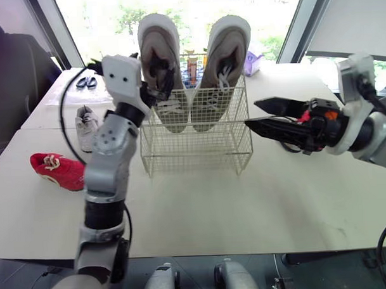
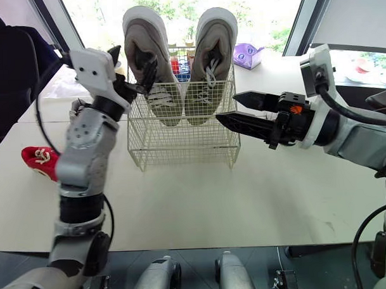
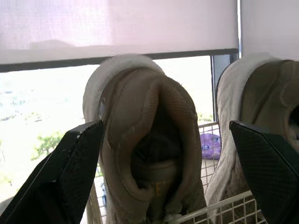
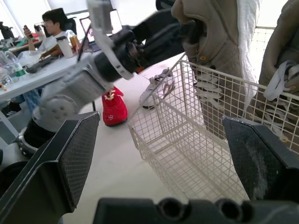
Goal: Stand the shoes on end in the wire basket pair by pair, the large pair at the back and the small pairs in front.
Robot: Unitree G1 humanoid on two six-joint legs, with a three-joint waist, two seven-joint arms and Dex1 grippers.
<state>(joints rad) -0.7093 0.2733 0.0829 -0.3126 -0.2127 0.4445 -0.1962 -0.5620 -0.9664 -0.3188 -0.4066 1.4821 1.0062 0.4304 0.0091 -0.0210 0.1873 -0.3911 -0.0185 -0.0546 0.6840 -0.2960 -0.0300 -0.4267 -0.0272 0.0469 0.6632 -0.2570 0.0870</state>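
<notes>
Left eye view has the two large shoes (image 1: 190, 71) standing on end in the basket (image 1: 193, 151), toes down and heels up, side by side against its back wall. That leaves the front half bare for the small pairs. The left gripper (image 3: 166, 128) is up at the heel of the left-hand large shoe, with its jaws released and spread to either side of the collar rather than clamped on it. I judge it is either steadying the shoe or letting go once it stands by itself. The right gripper (image 1: 250, 113) hovers just beside the basket's right wall with its jaws parted and nothing between them, probably ready to catch the pair if it tips. On the table (image 1: 202, 214) left of the basket lie a white shoe (image 1: 86, 126) and, nearer the front, a red shoe (image 1: 57, 170), both on their soles and well apart from the wire. Their mates are on the table right of the basket, partly hidden behind the right gripper. The large pair looks done, and the small pairs are not yet started.
</notes>
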